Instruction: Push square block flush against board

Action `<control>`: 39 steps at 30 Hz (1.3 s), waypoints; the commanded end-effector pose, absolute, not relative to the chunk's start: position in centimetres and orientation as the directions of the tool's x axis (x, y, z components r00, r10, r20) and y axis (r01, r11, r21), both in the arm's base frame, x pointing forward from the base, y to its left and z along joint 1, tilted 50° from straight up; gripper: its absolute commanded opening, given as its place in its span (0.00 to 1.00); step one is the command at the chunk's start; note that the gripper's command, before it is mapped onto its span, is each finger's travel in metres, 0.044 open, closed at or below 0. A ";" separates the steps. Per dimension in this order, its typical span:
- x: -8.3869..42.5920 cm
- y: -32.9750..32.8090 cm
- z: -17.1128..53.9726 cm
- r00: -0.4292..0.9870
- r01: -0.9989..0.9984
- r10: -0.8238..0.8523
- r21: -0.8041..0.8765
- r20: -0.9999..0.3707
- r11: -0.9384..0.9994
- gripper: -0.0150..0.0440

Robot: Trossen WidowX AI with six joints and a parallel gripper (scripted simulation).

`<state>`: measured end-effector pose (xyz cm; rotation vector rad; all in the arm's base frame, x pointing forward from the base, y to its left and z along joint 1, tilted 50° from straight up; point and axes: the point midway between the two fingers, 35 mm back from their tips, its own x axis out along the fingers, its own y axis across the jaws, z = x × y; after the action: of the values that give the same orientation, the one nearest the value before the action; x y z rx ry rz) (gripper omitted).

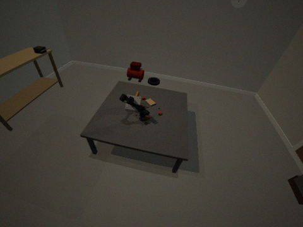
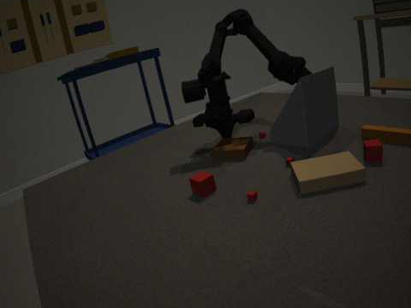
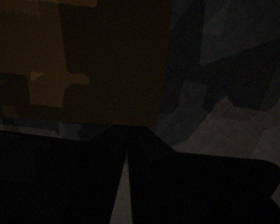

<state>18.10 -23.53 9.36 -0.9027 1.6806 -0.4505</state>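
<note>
The orange-brown square block (image 1: 148, 117) (image 2: 230, 151) (image 3: 112, 60) lies flat on the table. The tan board (image 1: 151, 102) (image 2: 327, 172) lies flat and apart from it, toward the right front in the exterior view. My gripper (image 2: 227, 136) (image 3: 130, 124) is shut and empty, pointing down. In the exterior view its tips are at the block's far edge; in the wrist view they are close beside one block edge. Whether they touch it cannot be told. The lowest part of the tips is hidden in the exterior view, and the wrist view is dark.
A grey wedge (image 2: 306, 112) stands between the arm's base and the board. Red cubes (image 2: 203, 184) (image 2: 372, 151) stand in front of the block and behind the board. Small red cubes (image 2: 252, 196) (image 2: 289, 162) (image 2: 262, 134) lie around. An orange bar (image 2: 387, 135) lies at the right.
</note>
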 end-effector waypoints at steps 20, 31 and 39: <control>21.4 -23.0 8.2 -0.088 -0.328 -0.755 -0.696 -0.650 0.638 0.25; 22.6 -22.7 7.7 -0.088 -0.328 -0.754 -0.696 -0.651 0.639 0.25; 21.5 -22.9 8.1 -0.088 -0.328 -0.755 -0.697 -0.650 0.638 0.25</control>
<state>21.97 -22.83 7.97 -0.8954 1.6795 -0.4544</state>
